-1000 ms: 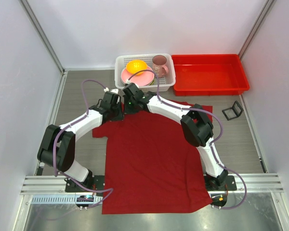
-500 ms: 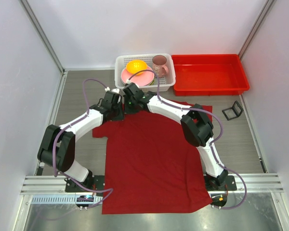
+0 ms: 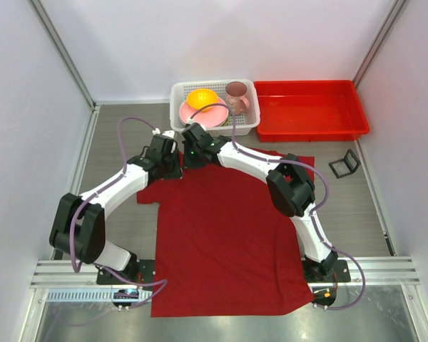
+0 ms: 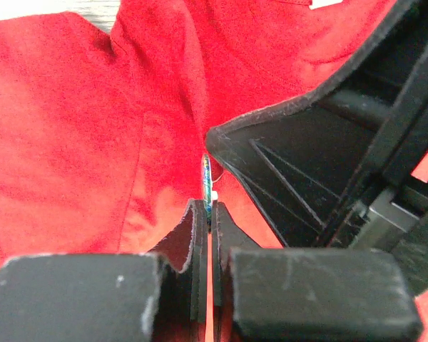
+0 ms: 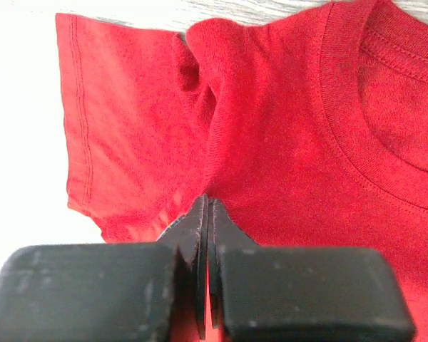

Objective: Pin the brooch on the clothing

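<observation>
Since a second earlier, the left arm's elbow had swung out toward the near left and its wrist had crept slightly farther from the bases; the right arm had hardly shifted. The left end effector (image 4: 208,210) was clenched on the brooch (image 4: 207,178), a thin pale disc seen edge-on, standing upright out of the fingertips. The brooch sat just above the dark red T-shirt (image 3: 221,235), at its far-left shoulder between sleeve and collar, and just beside the tip of the right end effector (image 5: 207,203), which reached in from the right. That right end effector was clenched too, fingers pressed together, with a raised ridge of cloth running up to its tips; whether cloth was caught between them could not be told. The T-shirt lay spread flat on the counter (image 3: 114,142), collar at the far end.
</observation>
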Robot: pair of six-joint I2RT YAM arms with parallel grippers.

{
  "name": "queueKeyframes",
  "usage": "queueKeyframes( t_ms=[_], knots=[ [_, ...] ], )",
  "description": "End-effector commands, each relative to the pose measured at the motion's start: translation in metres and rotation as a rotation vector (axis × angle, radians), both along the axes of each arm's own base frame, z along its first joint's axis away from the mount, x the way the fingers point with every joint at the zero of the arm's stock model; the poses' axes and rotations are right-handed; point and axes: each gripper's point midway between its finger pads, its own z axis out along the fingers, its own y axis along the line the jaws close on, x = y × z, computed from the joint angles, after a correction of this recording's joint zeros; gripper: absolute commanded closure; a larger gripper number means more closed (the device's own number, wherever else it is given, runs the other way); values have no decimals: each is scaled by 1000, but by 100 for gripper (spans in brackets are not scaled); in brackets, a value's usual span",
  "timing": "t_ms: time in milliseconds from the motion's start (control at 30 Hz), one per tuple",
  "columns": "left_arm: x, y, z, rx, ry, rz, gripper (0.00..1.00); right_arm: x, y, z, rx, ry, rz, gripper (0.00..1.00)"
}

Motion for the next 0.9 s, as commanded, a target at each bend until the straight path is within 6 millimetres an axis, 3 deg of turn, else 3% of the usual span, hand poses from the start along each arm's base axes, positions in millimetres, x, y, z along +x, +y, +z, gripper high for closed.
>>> queueKeyframes(
  t_ms=[0,167,267,300,467,567,600,700,867],
  knots=[
    [5,-19,40,-103,-110,-57,100,8,6,12,19,-46,-11,99],
    [3,-20,41,-120,-119,-67,100,8,4,12,28,-38,-5,99],
    [2,-17,34,-97,-104,-66,100,6,13,21,102,-14,69,99],
    [2,-17,33,-89,-100,-67,100,7,12,24,131,3,93,92],
    [9,-11,25,-79,-103,-66,100,13,7,53,242,-4,160,80],
    [12,-14,21,-96,-96,-77,100,9,6,67,295,-8,221,64],
    [12,-17,22,-109,-96,-94,100,7,5,69,309,-7,237,52],
    [17,-18,21,-106,-106,-113,100,7,2,86,380,-16,305,34],
    [24,-20,25,-123,-125,-140,100,15,-21,95,424,-33,379,31]
  ],
)
